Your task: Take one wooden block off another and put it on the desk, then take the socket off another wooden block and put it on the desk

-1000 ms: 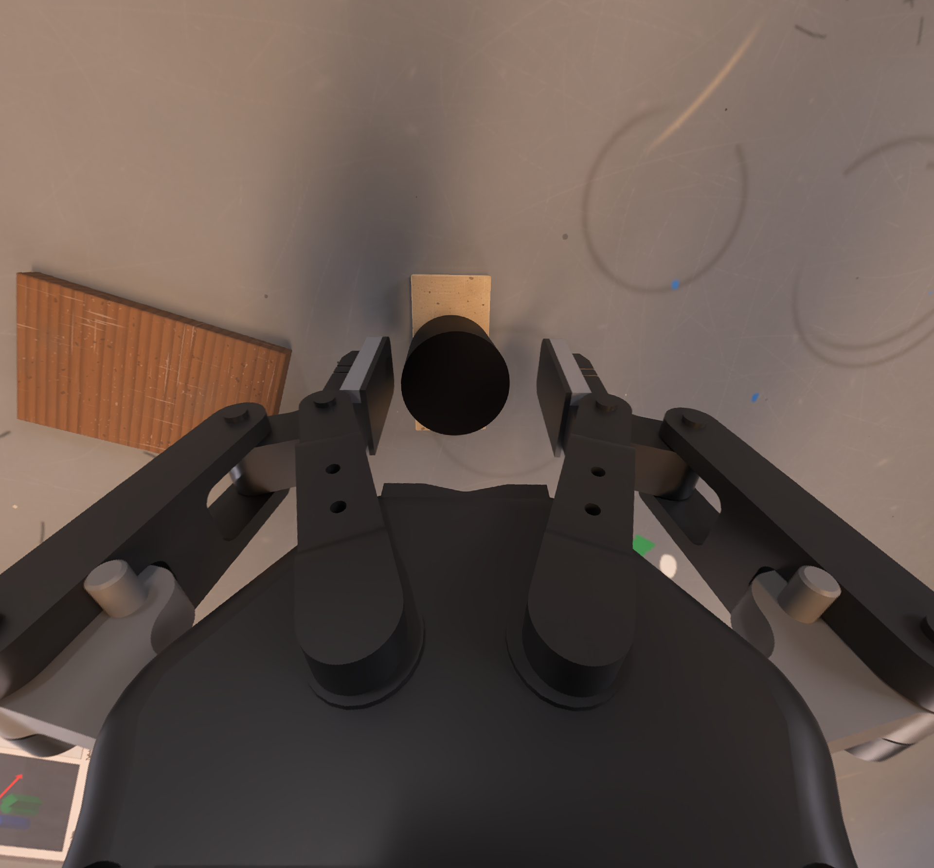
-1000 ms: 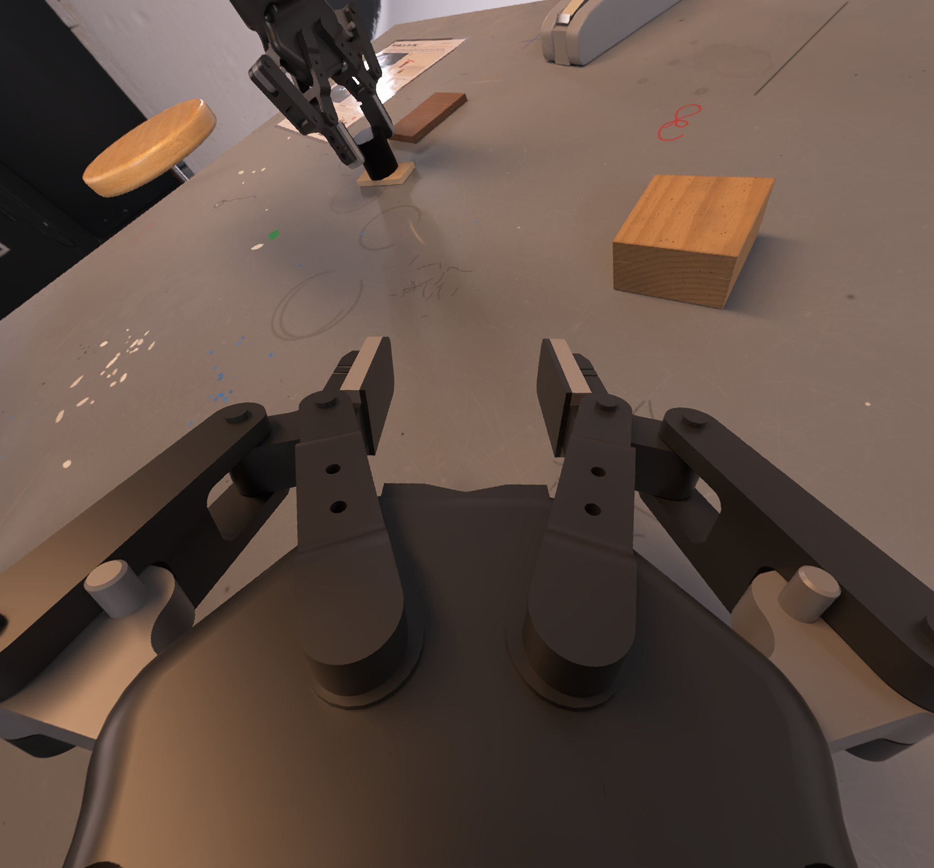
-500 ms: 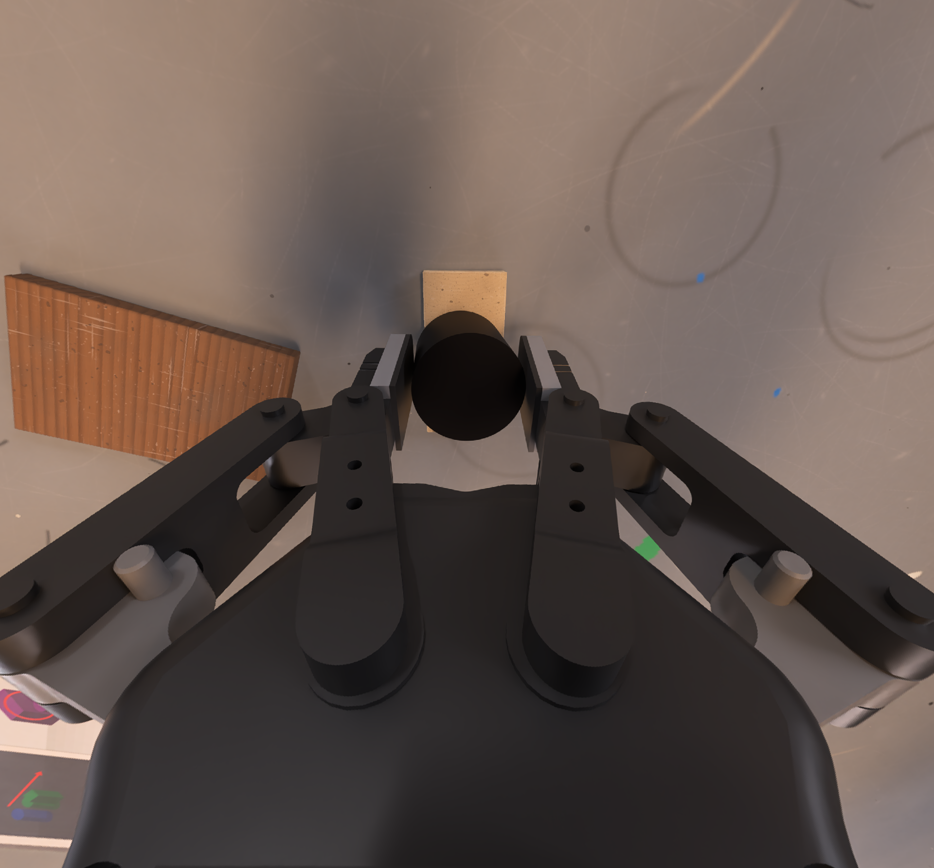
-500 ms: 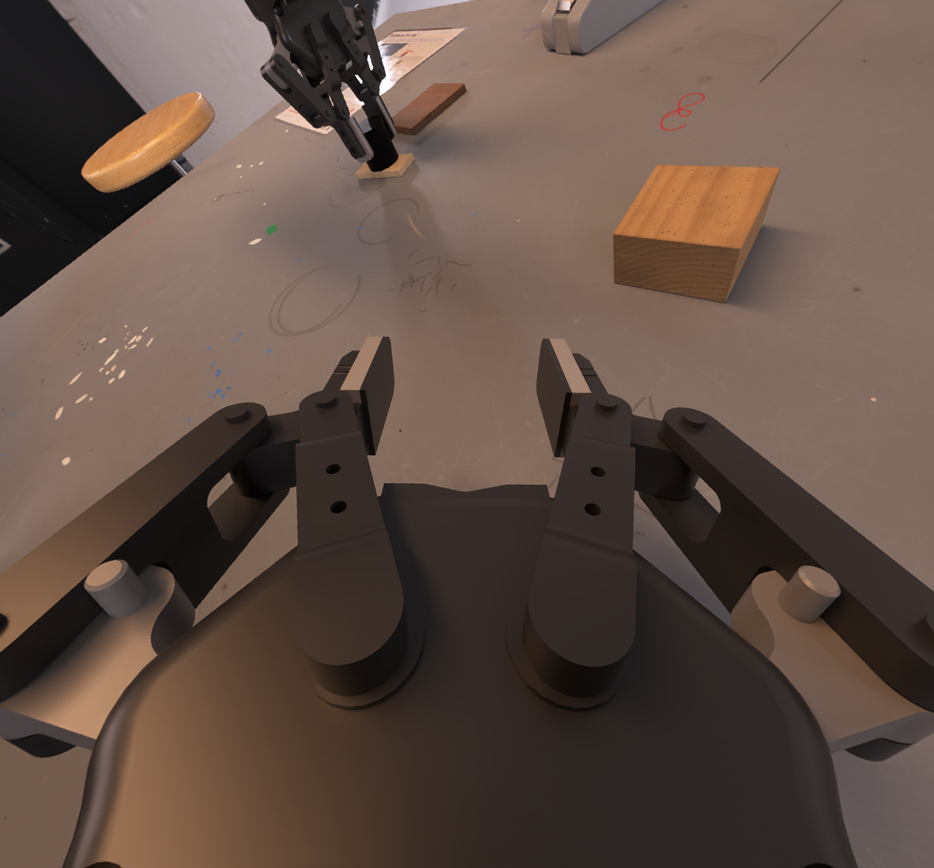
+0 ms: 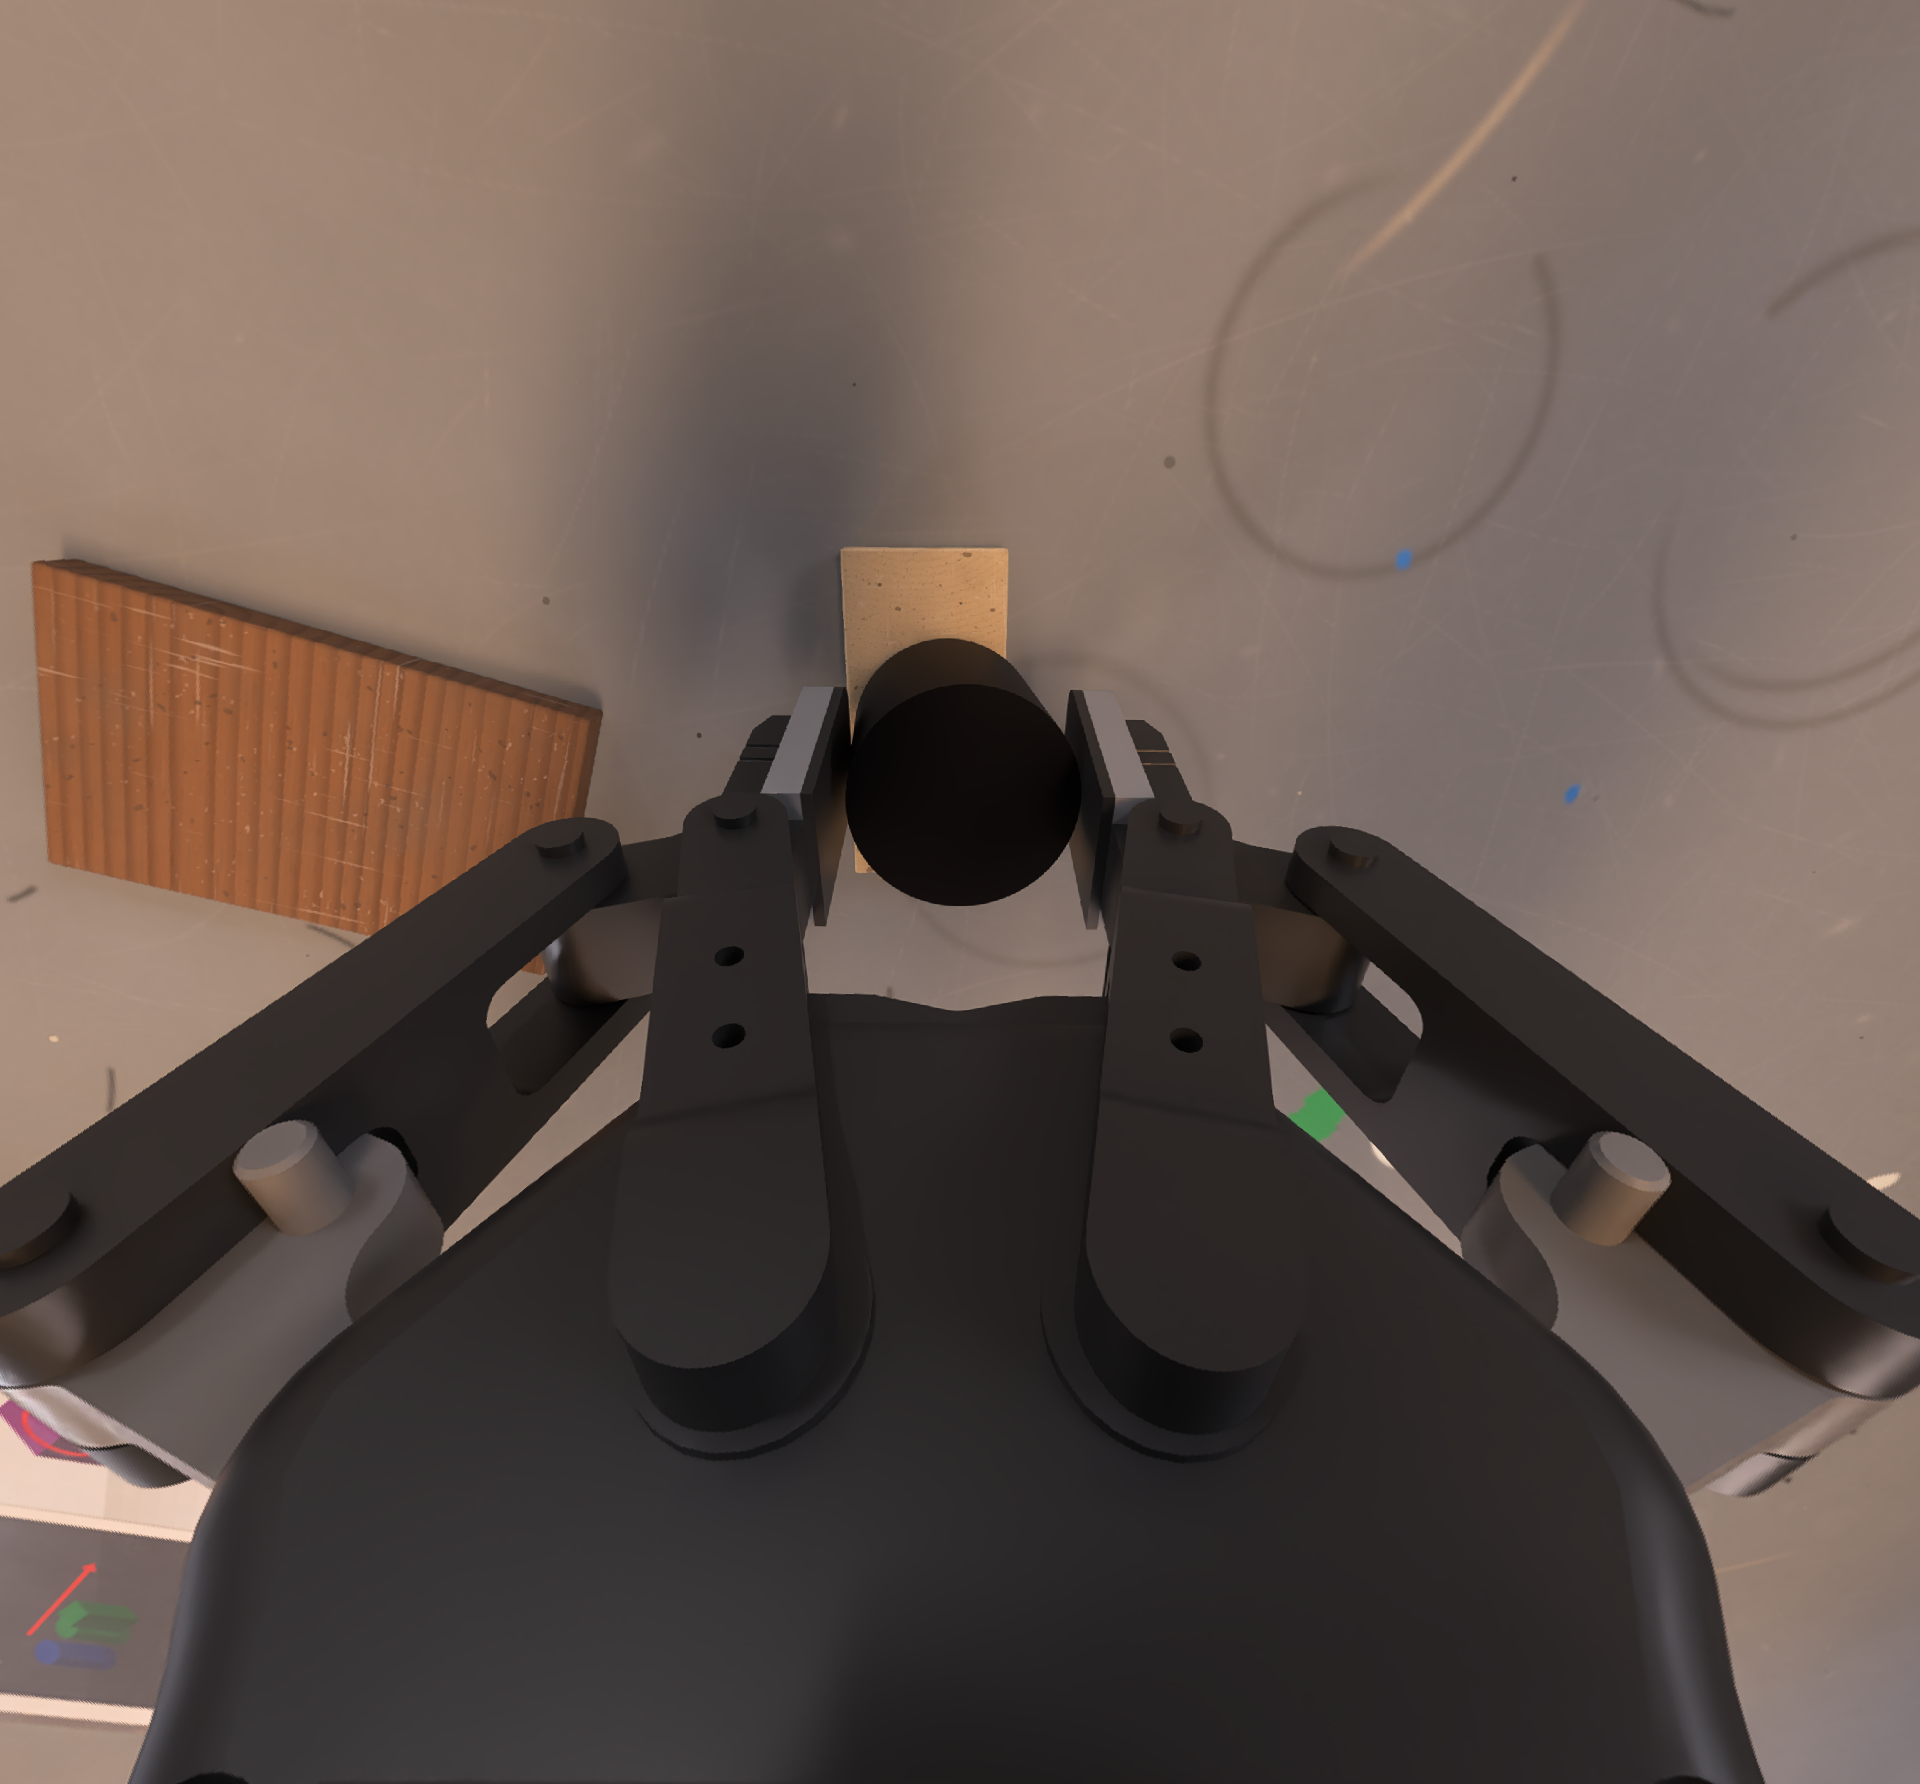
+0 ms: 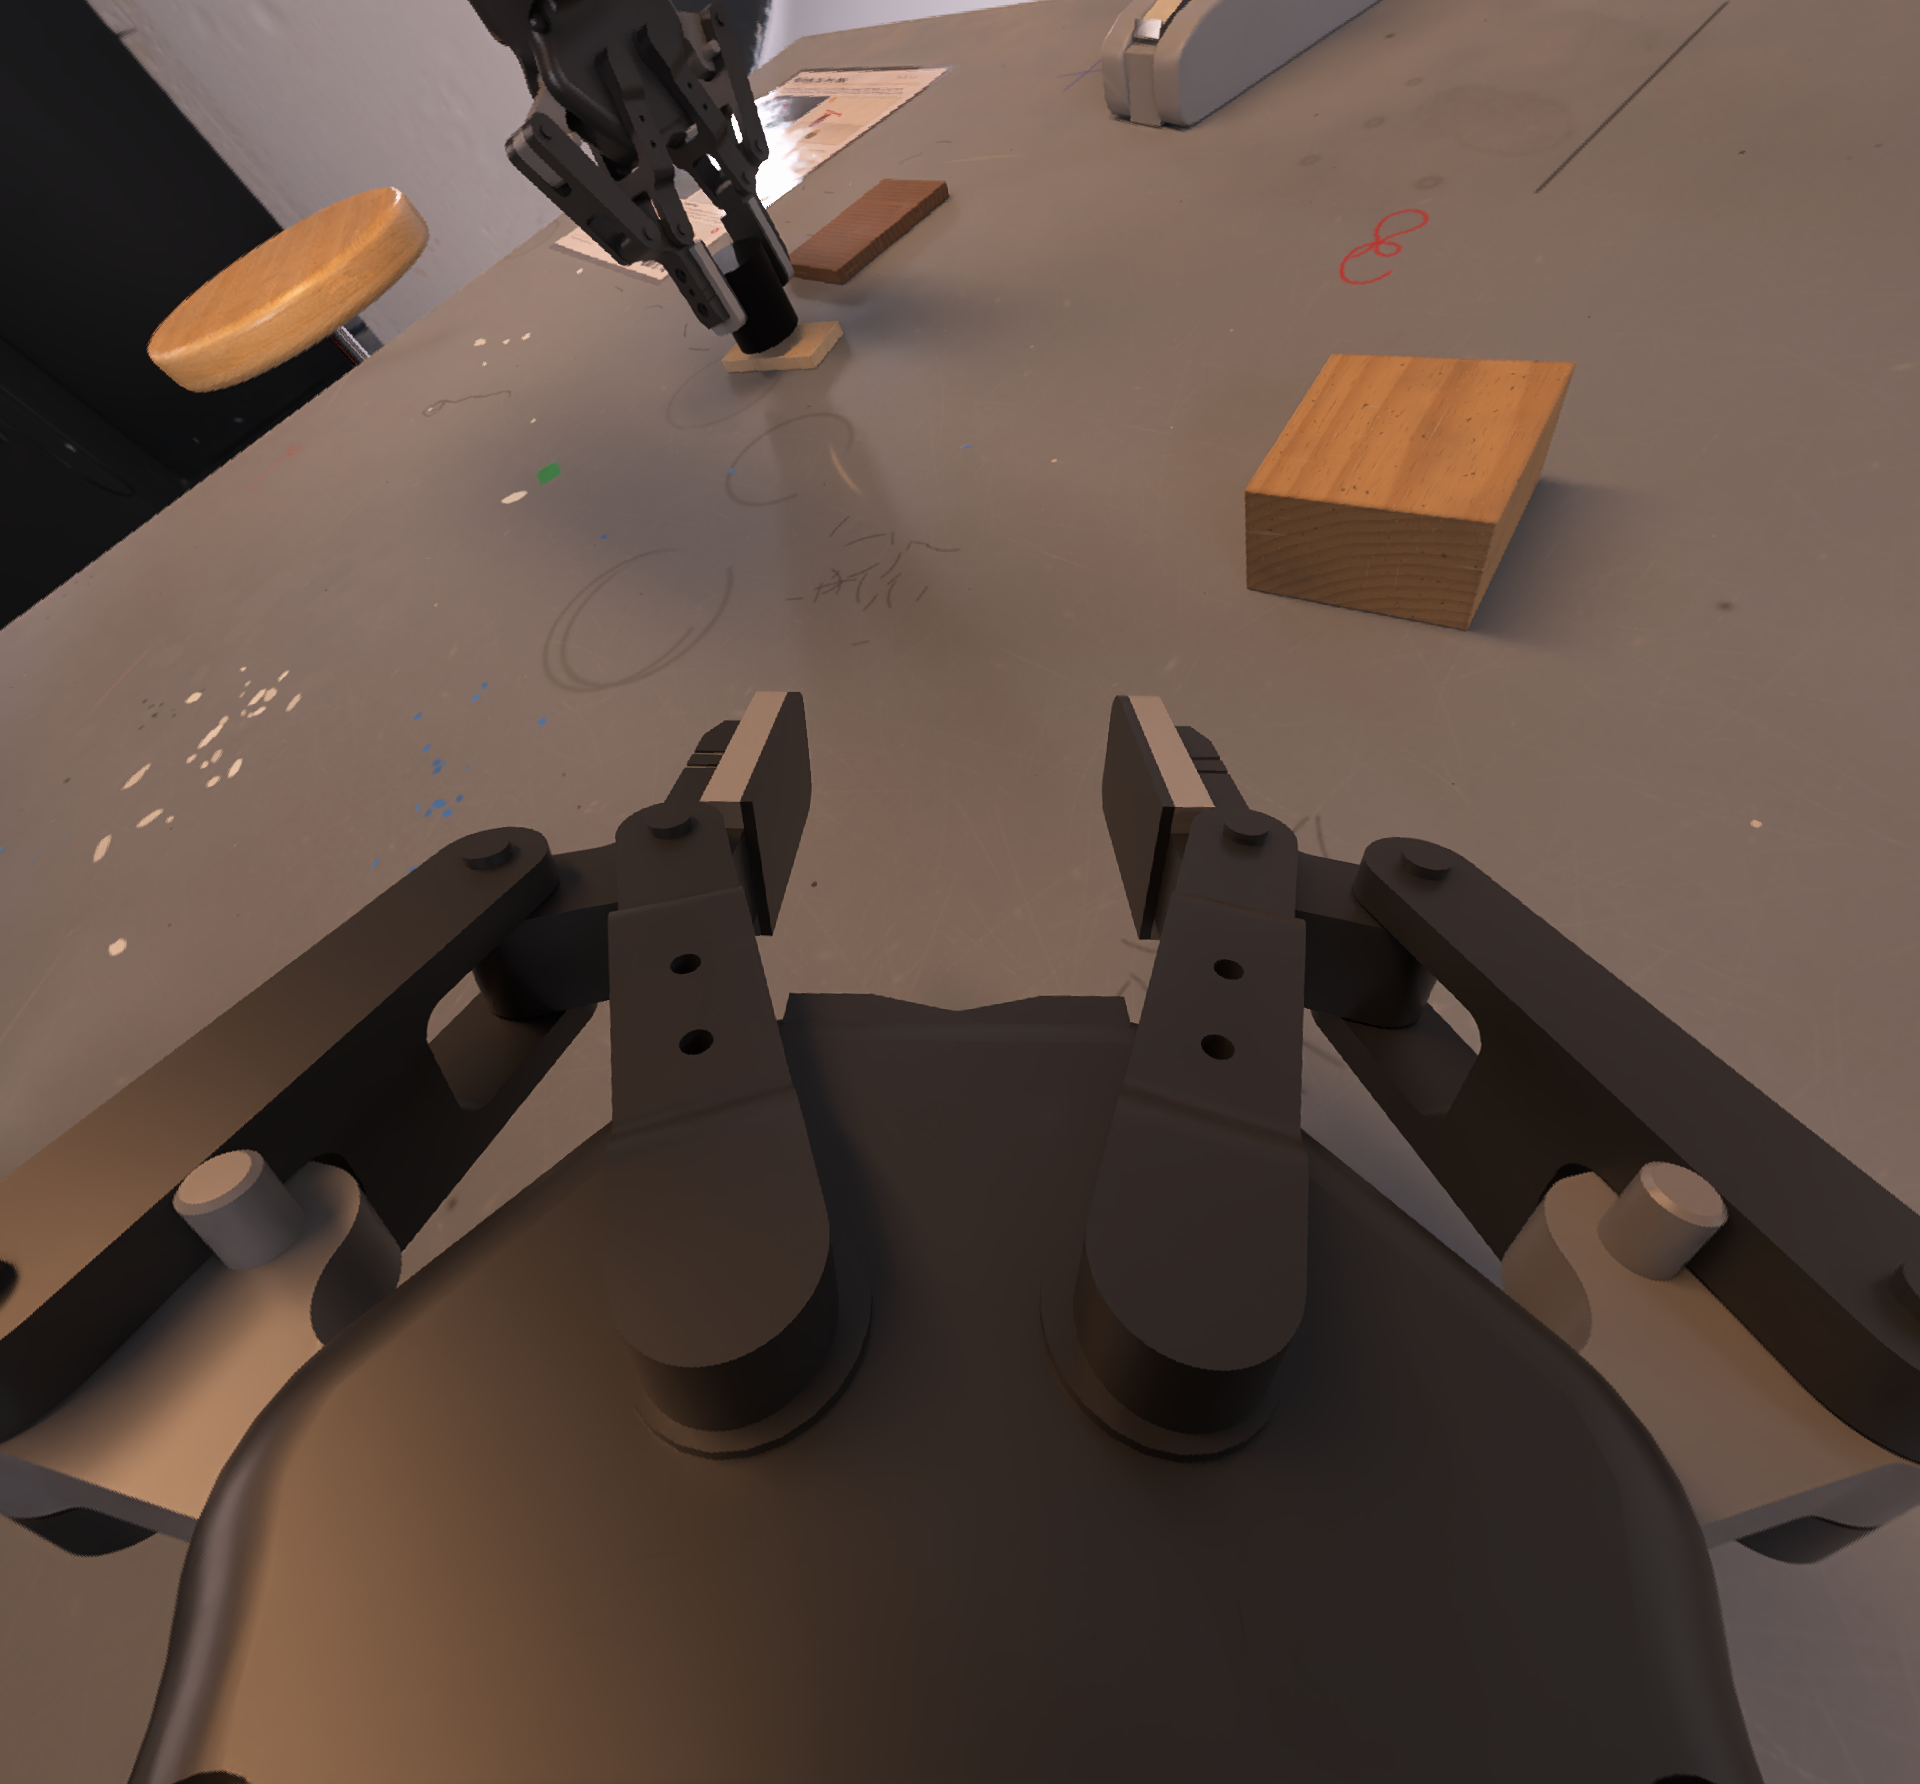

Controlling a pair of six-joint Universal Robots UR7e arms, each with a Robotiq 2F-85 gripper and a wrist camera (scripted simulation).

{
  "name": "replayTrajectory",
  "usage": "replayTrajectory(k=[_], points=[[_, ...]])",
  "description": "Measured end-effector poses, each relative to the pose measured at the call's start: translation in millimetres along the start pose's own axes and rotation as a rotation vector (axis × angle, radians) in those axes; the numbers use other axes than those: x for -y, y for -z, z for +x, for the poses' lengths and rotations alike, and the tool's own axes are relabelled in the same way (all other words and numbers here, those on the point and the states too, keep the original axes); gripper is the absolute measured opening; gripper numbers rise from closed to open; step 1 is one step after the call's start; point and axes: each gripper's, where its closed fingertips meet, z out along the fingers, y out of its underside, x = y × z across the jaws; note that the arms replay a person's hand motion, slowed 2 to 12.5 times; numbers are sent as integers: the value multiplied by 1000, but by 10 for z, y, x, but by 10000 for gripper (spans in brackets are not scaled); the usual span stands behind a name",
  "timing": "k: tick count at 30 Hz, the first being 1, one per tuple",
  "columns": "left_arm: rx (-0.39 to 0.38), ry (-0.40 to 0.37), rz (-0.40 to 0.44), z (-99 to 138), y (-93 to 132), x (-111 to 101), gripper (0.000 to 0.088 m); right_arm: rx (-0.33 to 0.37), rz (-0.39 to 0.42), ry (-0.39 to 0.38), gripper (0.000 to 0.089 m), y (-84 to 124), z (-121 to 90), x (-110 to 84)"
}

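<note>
right gripper (image 6: 956,799) hovers nearest over the grey desk (image 6: 1039,716), fingers spread wide, nothing between them. off to the right sits a thick wooden block (image 6: 1403,487). farther back and left, the left gripper (image 5: 961,799) is pinched on the black socket (image 5: 961,789), which stands on a thin pale wooden block (image 5: 925,591). beyond lies a flat dark brown block (image 6: 871,228).
</note>
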Motion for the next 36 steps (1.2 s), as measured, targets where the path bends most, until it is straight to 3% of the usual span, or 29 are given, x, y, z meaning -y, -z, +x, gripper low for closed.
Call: replayTrajectory(k=[12,23,28,36], points=[[92,-17,109,95,296,87,370,-6,18,5,510,51,3,48],[184,-38,234,353,696,190,370,-14,35,13,509,111,4,93],[226,-64,290,538,859,239,370,-19,43,18,505,137,5,110],[228,-121,383,969,1011,350,370,-28,47,22,500,175,14,118]])
